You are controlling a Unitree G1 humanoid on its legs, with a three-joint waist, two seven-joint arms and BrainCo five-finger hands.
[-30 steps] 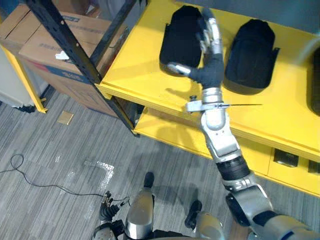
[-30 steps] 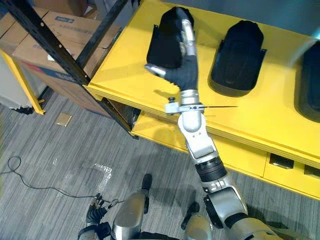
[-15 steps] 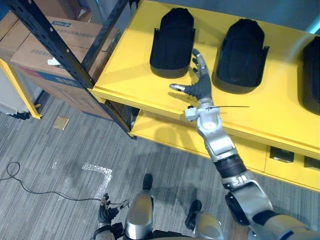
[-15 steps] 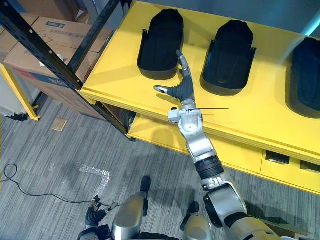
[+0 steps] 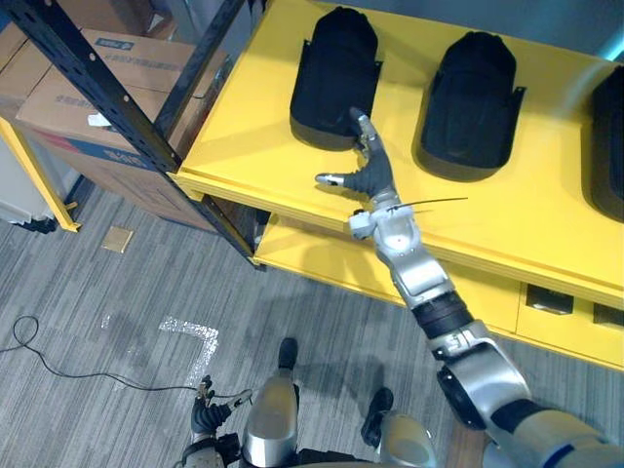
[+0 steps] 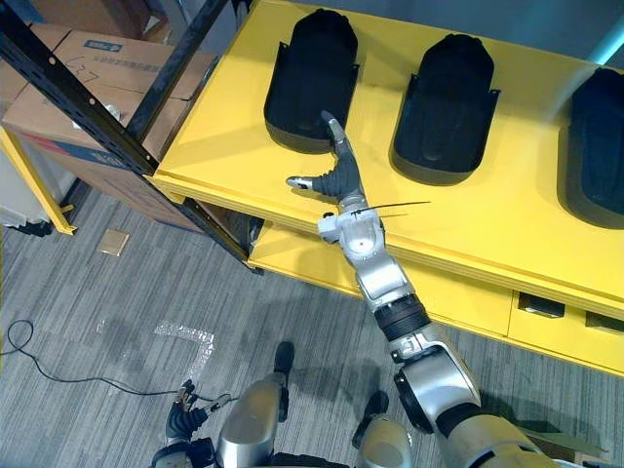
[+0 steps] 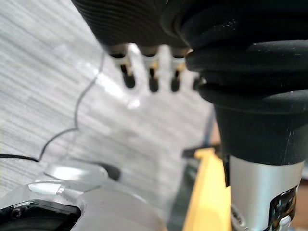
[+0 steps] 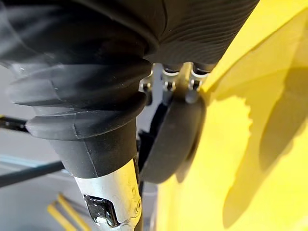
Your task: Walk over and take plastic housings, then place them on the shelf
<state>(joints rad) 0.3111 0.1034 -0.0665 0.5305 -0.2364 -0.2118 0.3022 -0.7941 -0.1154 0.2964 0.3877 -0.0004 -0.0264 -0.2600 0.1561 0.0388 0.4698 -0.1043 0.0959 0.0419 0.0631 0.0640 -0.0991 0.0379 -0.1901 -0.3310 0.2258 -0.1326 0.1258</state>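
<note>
Three black plastic housings lie side by side on the yellow shelf: a left one, a middle one and a right one cut off by the picture's edge. My right hand hovers over the shelf's front part, open, fingers straight and thumb spread to the left. Its fingertips reach the front rim of the left housing and hold nothing. My left hand hangs low by my side, its fingers relaxed and empty.
A black slanted rack post crosses at the upper left, with cardboard boxes behind it. Below the top shelf runs a lower yellow shelf. A white tape mark lies on the grey carpet floor.
My right hand has drawn back from between the left and middle housings toward the shelf's front edge and sunk lower. The housings stay put. The camera has shifted slightly.
</note>
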